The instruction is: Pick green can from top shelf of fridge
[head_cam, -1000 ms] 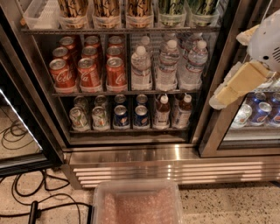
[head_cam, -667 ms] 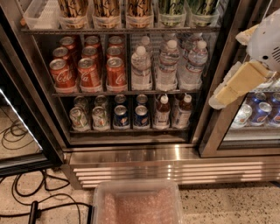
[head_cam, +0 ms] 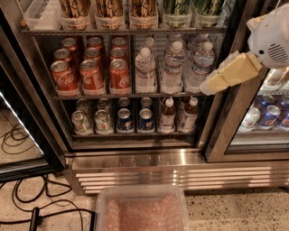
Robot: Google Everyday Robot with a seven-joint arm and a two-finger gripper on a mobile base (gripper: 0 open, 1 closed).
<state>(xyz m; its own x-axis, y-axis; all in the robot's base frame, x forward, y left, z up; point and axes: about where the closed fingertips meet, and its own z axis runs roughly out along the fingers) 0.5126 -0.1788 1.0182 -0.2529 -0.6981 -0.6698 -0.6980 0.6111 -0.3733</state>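
Two green cans (head_cam: 177, 10) stand side by side at the right end of the top shelf (head_cam: 126, 31) of the fridge (head_cam: 135, 160). They sit in clear trays and their tops are cut off by the upper edge of the view. Three tan-and-black tall cans (head_cam: 108, 8) stand to their left. My gripper (head_cam: 217, 81), pale yellow on a white arm (head_cam: 271, 40), hangs at the right in front of the fridge's right post. It is below and to the right of the green cans, level with the water bottles, and holds nothing that I can see.
Red cola cans (head_cam: 90, 72) and water bottles (head_cam: 174, 67) fill the middle rack; small cans and bottles (head_cam: 135, 118) fill the bottom one. The neighbouring cooler with blue cans (head_cam: 266, 115) is at the right. Cables (head_cam: 27, 198) lie on the floor at left. A clear plastic bin (head_cam: 142, 210) sits at bottom centre.
My gripper has moved a little up and to the left, toward the fridge opening. The cans and shelves have not moved.
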